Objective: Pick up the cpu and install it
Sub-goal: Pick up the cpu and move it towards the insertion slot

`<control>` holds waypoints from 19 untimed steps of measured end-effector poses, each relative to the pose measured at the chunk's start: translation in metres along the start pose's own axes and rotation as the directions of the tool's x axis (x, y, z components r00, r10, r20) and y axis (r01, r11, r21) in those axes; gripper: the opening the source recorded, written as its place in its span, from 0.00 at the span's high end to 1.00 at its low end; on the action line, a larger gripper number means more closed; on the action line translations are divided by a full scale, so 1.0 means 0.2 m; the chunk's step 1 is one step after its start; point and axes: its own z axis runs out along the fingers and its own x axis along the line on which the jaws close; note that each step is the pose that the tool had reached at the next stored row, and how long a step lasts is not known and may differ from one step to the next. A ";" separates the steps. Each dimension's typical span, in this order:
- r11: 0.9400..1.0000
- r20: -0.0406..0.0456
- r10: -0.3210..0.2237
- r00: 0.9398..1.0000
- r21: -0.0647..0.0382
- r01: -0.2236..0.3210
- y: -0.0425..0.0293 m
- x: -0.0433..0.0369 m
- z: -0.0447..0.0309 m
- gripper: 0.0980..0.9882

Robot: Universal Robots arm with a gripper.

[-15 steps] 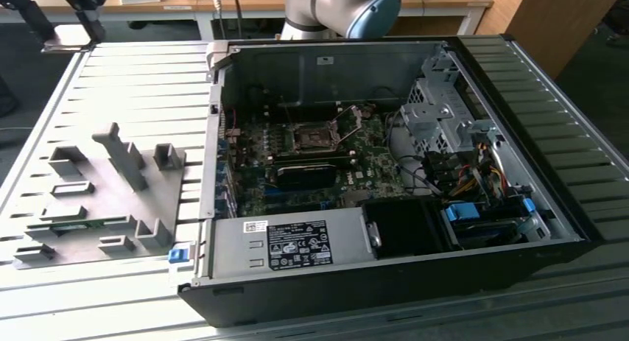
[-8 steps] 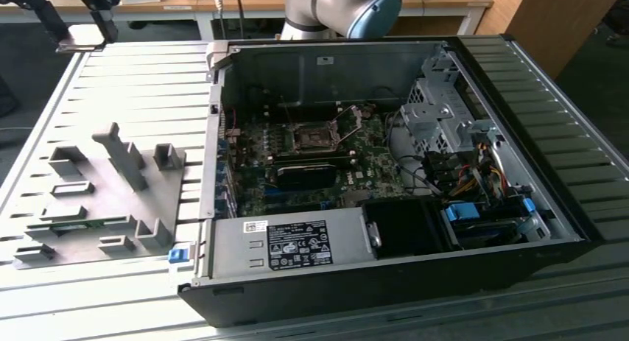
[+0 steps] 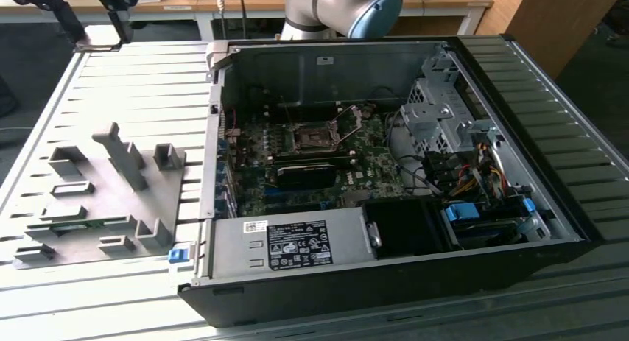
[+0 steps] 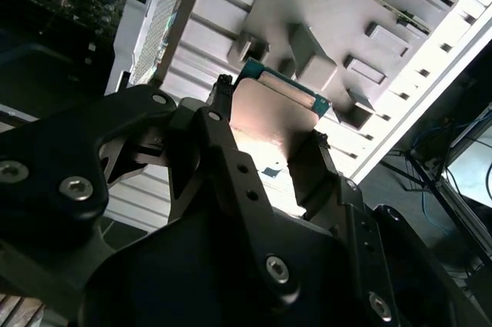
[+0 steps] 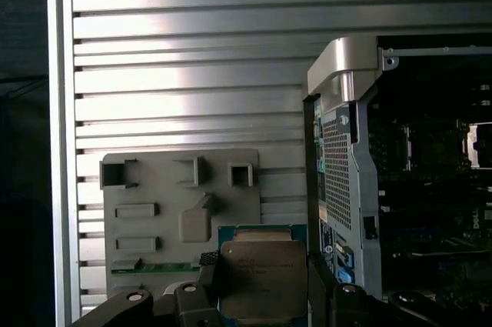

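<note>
Grasp: cpu held flat in end effector, closed on two opposite edges, in both wrist views, above grey fixture plate on slatted tabletop. Exterior view: socket inside open computer case lies toward 4 o'clock from end effector, well apart.

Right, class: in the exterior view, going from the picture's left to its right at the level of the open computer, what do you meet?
grey fixture plate → computer case's left wall → black socket frame on the motherboard → metal drive cage → case's right wall
</note>
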 end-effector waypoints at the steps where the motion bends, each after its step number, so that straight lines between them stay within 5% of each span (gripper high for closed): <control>1: 1.000 0.000 0.000 1.000 0.000 0.000 0.001 -0.009 0.001 0.50; 19: 1.000 0.000 0.000 1.000 0.000 0.000 0.016 -0.206 0.020 0.50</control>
